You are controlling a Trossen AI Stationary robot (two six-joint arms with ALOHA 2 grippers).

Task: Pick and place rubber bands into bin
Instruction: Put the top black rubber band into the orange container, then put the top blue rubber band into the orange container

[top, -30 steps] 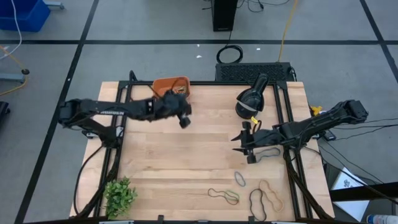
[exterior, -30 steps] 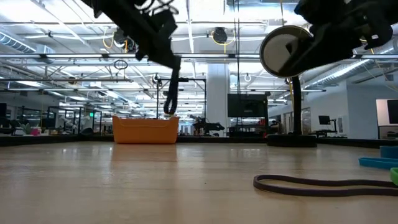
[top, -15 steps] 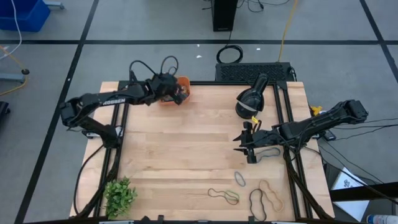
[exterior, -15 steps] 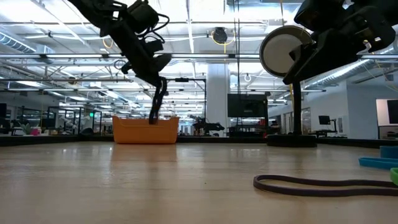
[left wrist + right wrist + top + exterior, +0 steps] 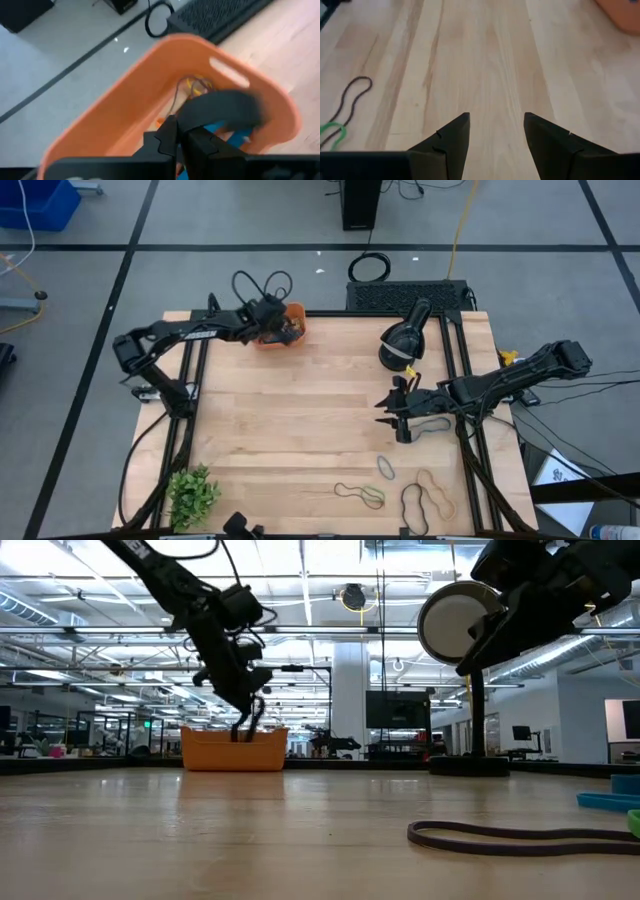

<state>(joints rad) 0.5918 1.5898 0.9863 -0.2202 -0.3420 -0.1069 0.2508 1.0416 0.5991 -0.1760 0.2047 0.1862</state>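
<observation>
- Bin [image 5: 281, 326] at the table's far left corner; the left gripper [image 5: 284, 332] hangs over it, fingers pinched on a black rubber band [image 5: 220, 109] dangling inside, above orange and blue bands.
- Loose rubber bands [image 5: 400, 492] lie near the front right edge.
- Right gripper [image 5: 395, 412] hovers mid-right above the table, fingers spread and empty.

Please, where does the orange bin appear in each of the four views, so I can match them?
High view: the bin at the table's far edge, under the left hand.
Low view: far, left of centre.
Left wrist view: fills the middle.
Right wrist view: only a corner.
Shared landmark: the left hand over the bin.
</observation>
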